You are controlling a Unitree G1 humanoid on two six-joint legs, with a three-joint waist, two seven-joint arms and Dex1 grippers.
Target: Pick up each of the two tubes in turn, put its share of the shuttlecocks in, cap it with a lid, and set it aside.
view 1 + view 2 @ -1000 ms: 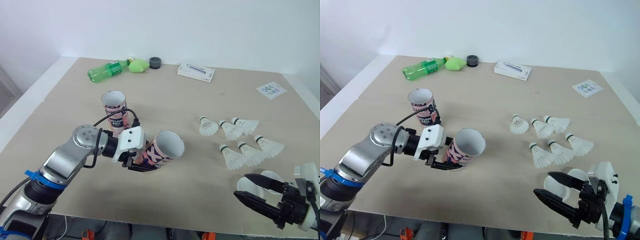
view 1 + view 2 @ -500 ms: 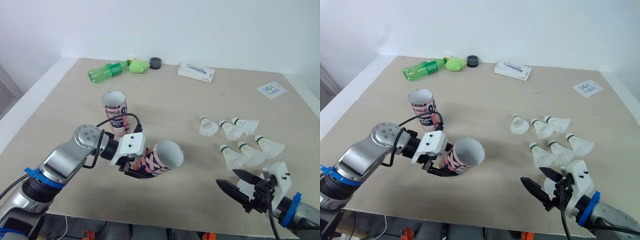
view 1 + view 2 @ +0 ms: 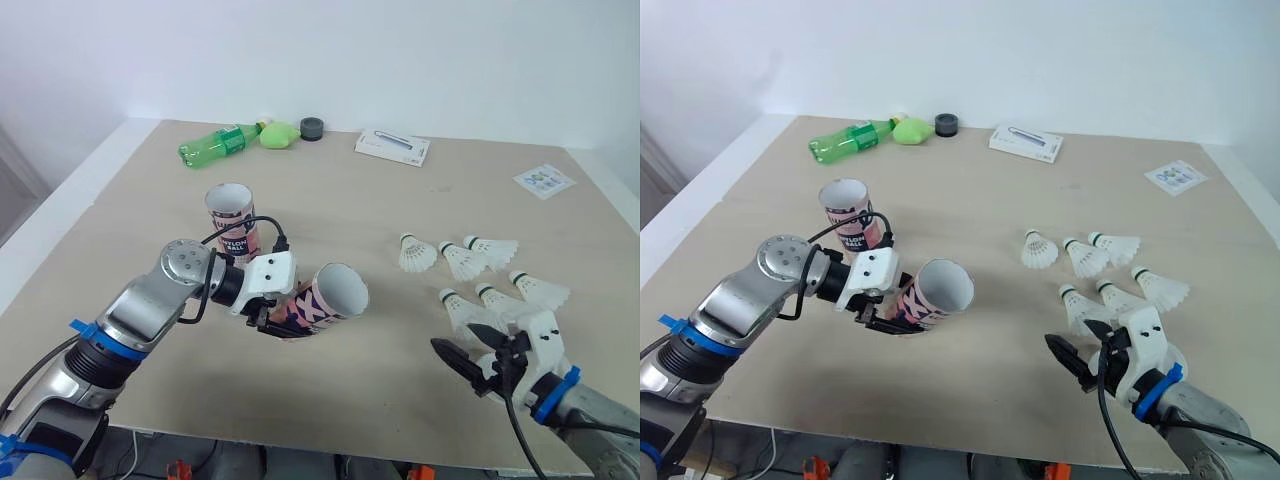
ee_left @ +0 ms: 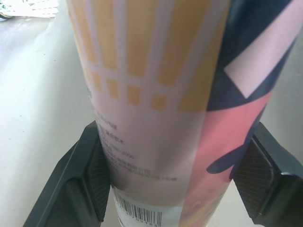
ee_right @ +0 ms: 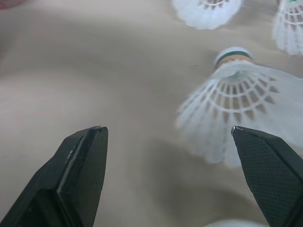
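My left gripper (image 3: pixel 283 318) is shut on a pink, navy and orange tube (image 3: pixel 322 300), held tilted just above the table with its open mouth toward the right. In the left wrist view both pads (image 4: pixel 97 177) press the tube's wall (image 4: pixel 161 94). A second tube (image 3: pixel 231 224) stands upright just behind it. Several white shuttlecocks (image 3: pixel 482 270) lie in a cluster at the right. My right gripper (image 3: pixel 468 345) is open, low over the table, with the nearest shuttlecock (image 5: pixel 241 94) just ahead of its fingertips and not between them.
Along the back edge lie a green bottle (image 3: pixel 215 143), a green lump (image 3: pixel 280 131), a dark round cap (image 3: pixel 312 126) and a white box (image 3: pixel 392 146). A sticker sheet (image 3: pixel 543 180) lies at the far right. The table's front edge runs close behind my right gripper.
My right gripper has moved down from over the lids toward the nearest shuttlecock, staying open. The left gripper keeps its hold on the tilted tube, almost unmoved.
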